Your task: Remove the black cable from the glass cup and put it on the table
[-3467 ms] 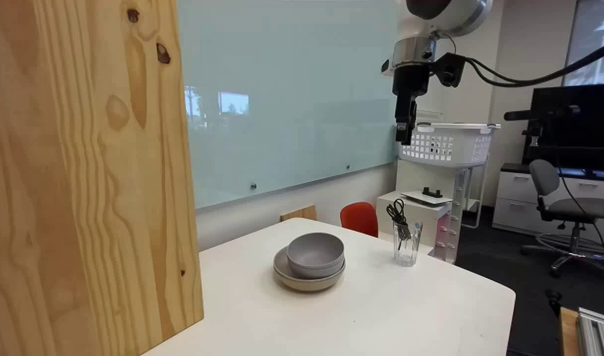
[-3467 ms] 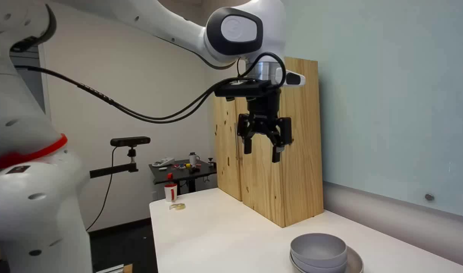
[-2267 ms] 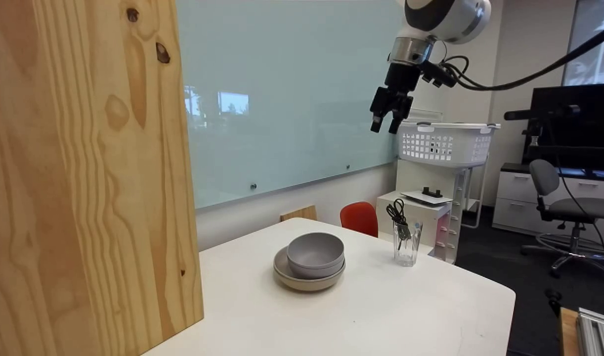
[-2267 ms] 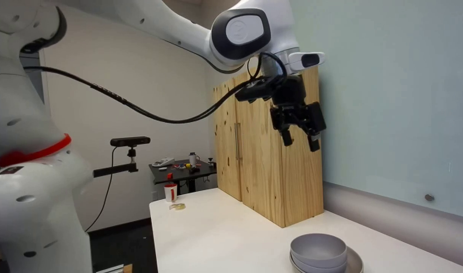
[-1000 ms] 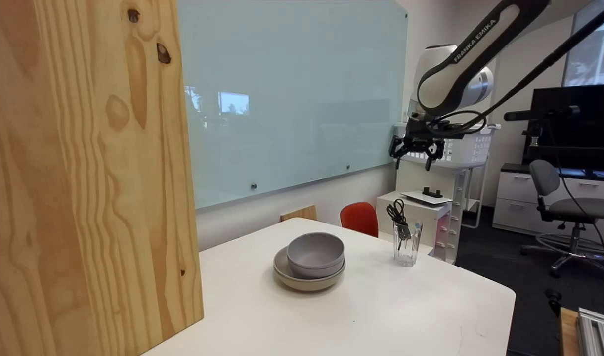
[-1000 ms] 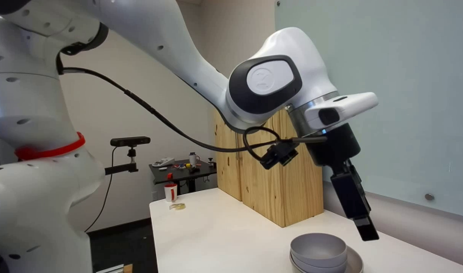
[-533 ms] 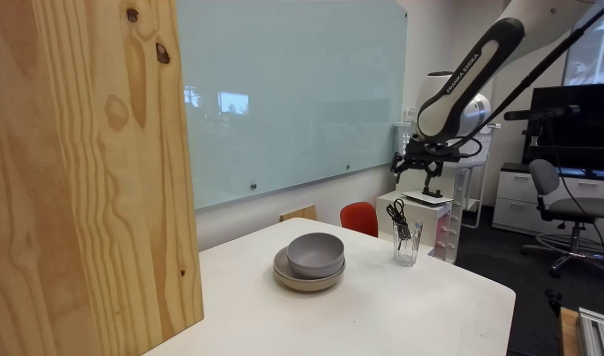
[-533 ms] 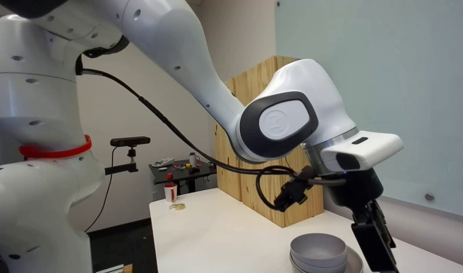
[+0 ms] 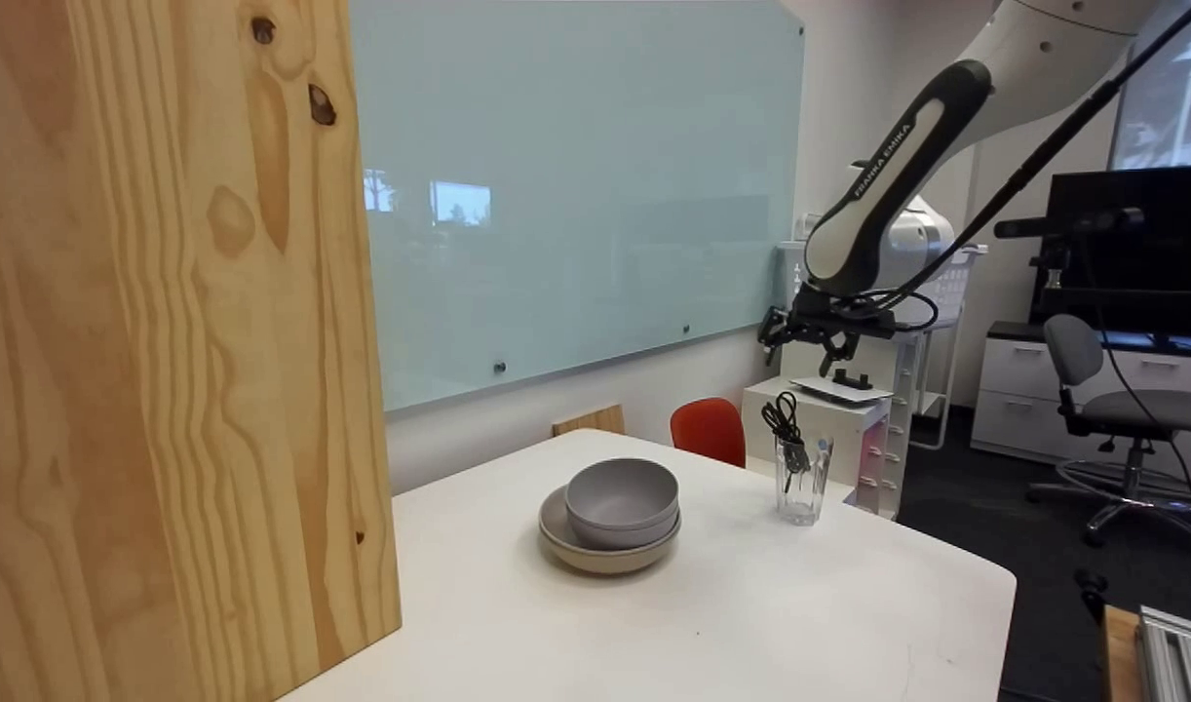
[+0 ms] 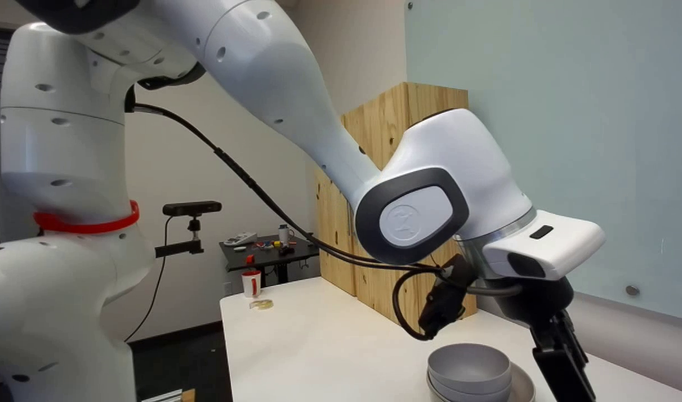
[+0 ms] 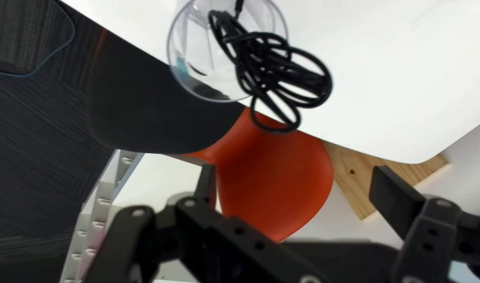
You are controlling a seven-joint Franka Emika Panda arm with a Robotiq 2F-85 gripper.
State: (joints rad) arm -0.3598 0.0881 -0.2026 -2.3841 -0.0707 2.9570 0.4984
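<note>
See the gripper (image 11: 293, 177) in the lower part of the wrist view, with fingers (image 11: 393, 196) spread wide at left and right, gripping nothing. Find the cable (image 11: 259, 61) at the top centre of that frame, bunched in loose loops, lying partly down inside the cup (image 11: 196, 47) and partly out over the rim. Can make out a plain gap between the fingers and the lowest loop, and a red chair (image 11: 271, 188) in the space between the fingers. Find the cup again right of centre in an exterior view, upright on the table (image 9: 800, 614) near the edge, with loops of cable rising above the rim at the left. See the gripper higher in that frame, above the cable and apart from it, with fingers pointing down. Note grey bowls (image 9: 625, 534) stacked on the table left of the cup, and a wooden panel (image 9: 186, 351) filling the left of the frame. Follow the arm (image 10: 318, 123) in an exterior view from the upper left down to the lower right, ending right of the bowls. Cannot tell the spread of the fingers there, with tips cut off by the bottom edge.
</note>
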